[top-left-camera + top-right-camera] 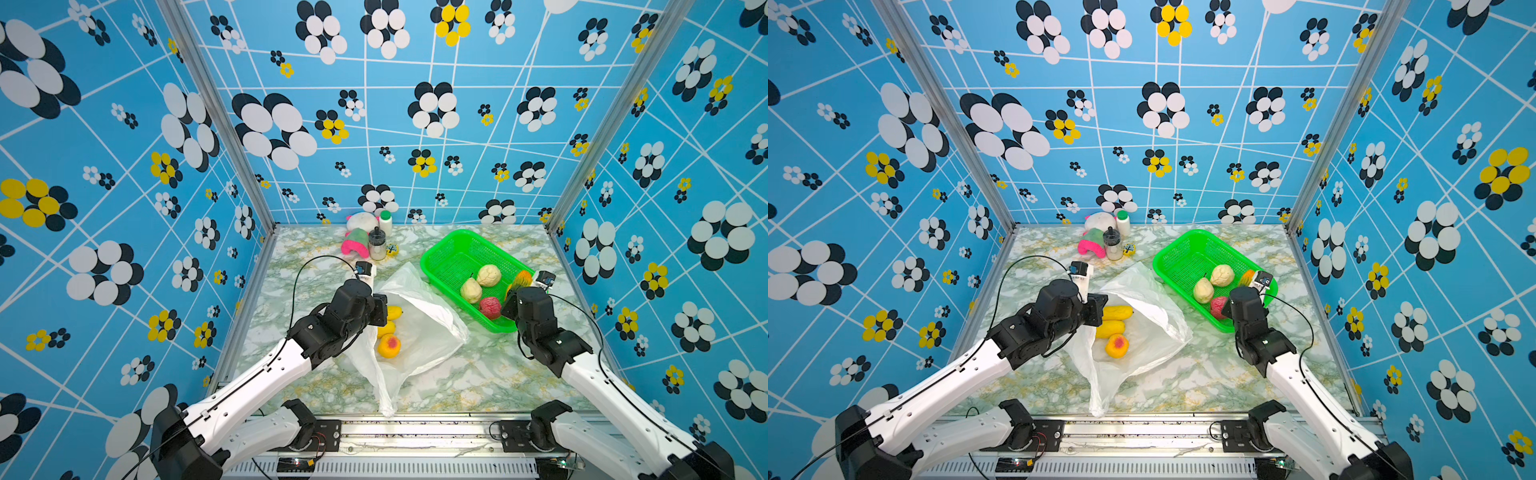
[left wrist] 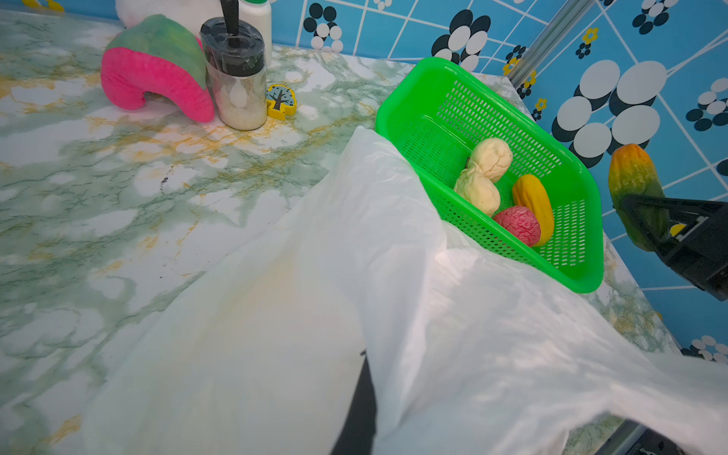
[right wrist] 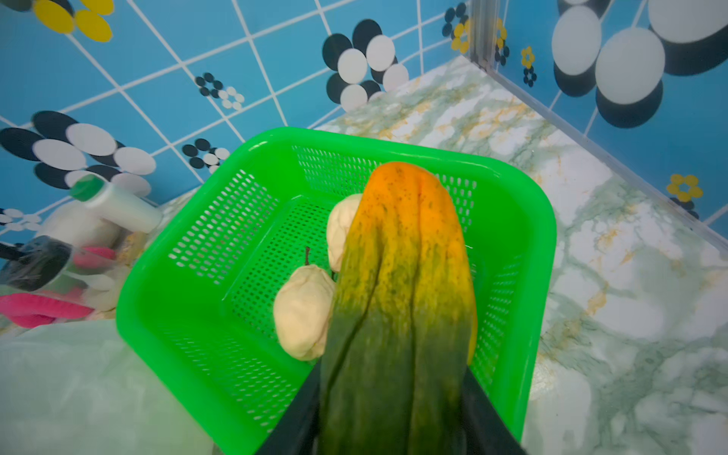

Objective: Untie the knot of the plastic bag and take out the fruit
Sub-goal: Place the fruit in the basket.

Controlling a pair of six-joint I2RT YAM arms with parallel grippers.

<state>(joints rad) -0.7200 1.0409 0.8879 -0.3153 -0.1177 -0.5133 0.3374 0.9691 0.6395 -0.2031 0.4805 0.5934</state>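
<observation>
Plastic bag lies open — three fruits inside, green basket just beside.

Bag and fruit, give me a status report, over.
Left fingers shut on bag. Right fingers gripping green-orange fruit above basket. Three fruits in bag. Nothing seen blocking.

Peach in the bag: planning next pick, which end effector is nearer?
Left. The left end effector grips the plastic bag beside the peach; right end effector holds a green-orange fruit over the basket.
</observation>
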